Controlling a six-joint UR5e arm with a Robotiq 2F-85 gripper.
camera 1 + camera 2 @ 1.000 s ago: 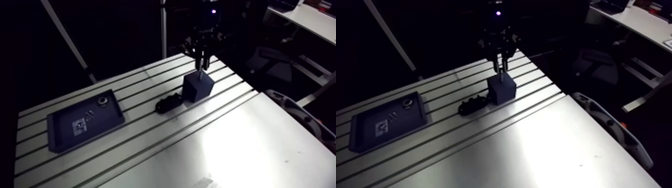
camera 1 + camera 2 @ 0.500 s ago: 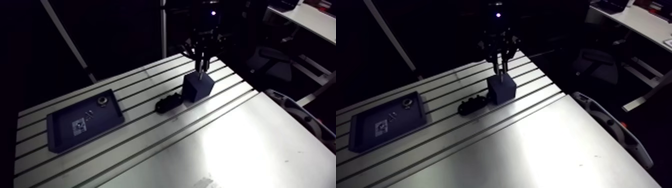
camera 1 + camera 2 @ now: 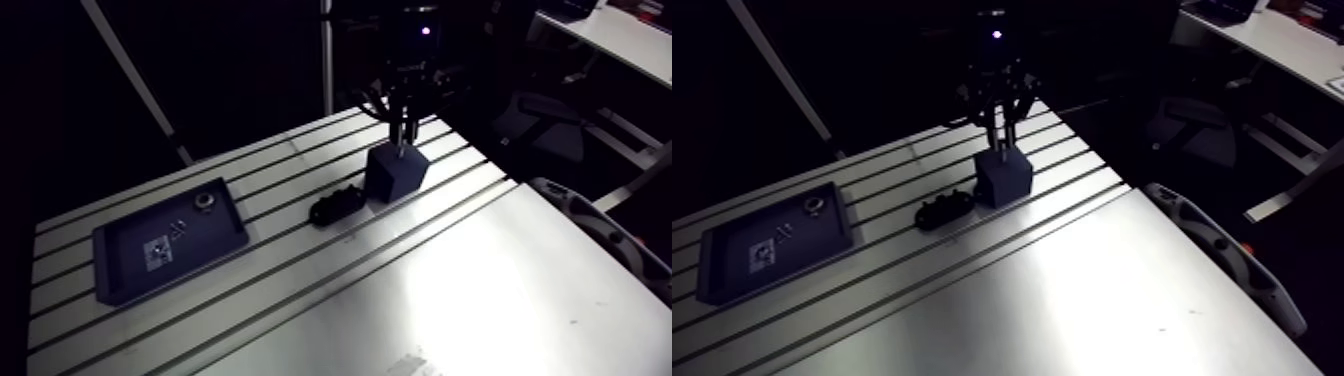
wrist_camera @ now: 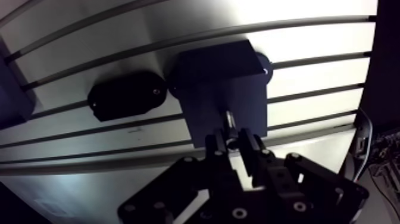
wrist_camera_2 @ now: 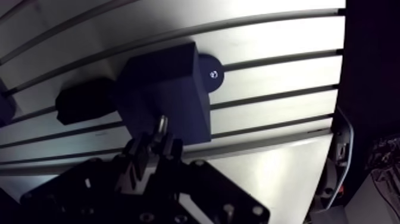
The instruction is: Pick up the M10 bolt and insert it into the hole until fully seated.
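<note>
A dark blue block (image 3: 396, 172) stands on the slotted table, with its top face (image 4: 220, 89) under the gripper in the wrist view. My gripper (image 4: 233, 140) hangs straight above it, shut on the M10 bolt (image 4: 228, 121). The bolt is a thin metal shank that points down at the middle of the block's top. Its tip looks to be in the hole, below the top face. The hole itself is hidden by the bolt and the dark surface. In the arm view the gripper (image 3: 405, 125) hangs just over the block.
A black oval part (image 3: 335, 205) lies on the table right beside the block. A dark tray (image 3: 120, 275) at the table's left end holds a ring-shaped piece (image 3: 205, 201) and small hardware. A round black foot (image 5: 209, 72) shows behind the block.
The arm view has shifted very slightly. The gripper stays over the block with the bolt in it, and has moved down slightly.
</note>
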